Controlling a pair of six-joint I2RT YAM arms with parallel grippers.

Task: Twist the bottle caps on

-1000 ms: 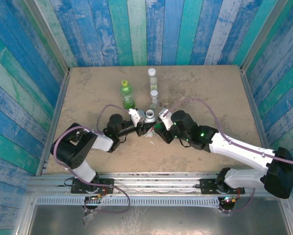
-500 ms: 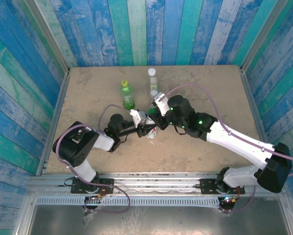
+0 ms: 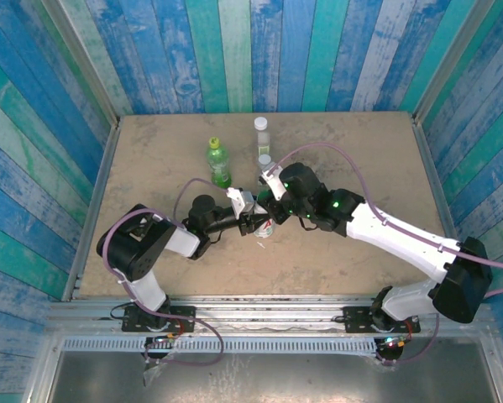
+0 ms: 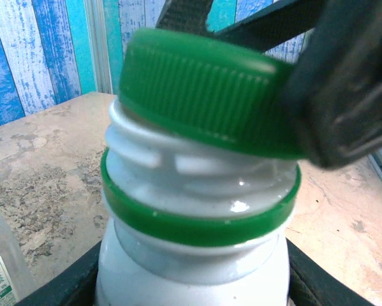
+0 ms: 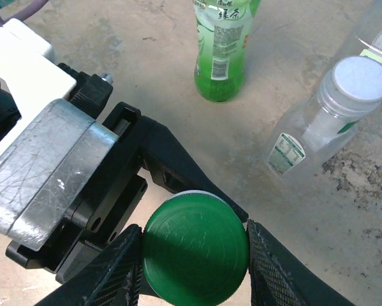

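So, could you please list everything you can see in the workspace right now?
white bottle: one, white with a green neck ring, mid-table
dark green cap: one, sitting askew on the white bottle's neck
green bottle: one, translucent green, standing behind, wearing a yellow-green cap
clear bottles: two, clear, standing to the right of the green bottle, with white caps on
table: one, sandy brown
walls: blue and green planks, on three sides
left gripper: black fingers, shut on the white bottle
right gripper: black fingers, shut on the dark green cap
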